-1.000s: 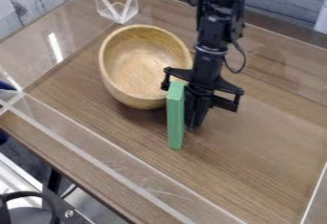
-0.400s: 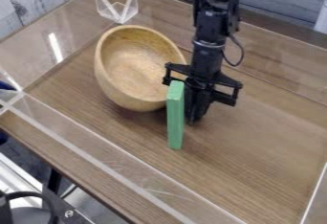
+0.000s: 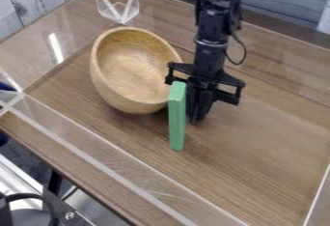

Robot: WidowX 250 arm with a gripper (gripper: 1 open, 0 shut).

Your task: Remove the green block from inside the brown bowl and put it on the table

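Note:
The green block (image 3: 176, 124) stands on end on the table (image 3: 264, 162), just right of the brown bowl (image 3: 129, 68). My gripper (image 3: 191, 93) points down just right of and behind the block, its black fingers reaching down past the block's top. The block's lower end rests on the tabletop. The bowl is empty and sits tilted, its opening facing up and to the right.
Clear acrylic walls (image 3: 77, 138) edge the table along the front and left. A small clear folded piece (image 3: 116, 5) stands at the back left. The arm (image 3: 213, 17) rises from the gripper toward the back.
The bowl has slid and rocked a little to the left, away from the block. The gripper has moved a little up and back, and the block has stayed where it was.

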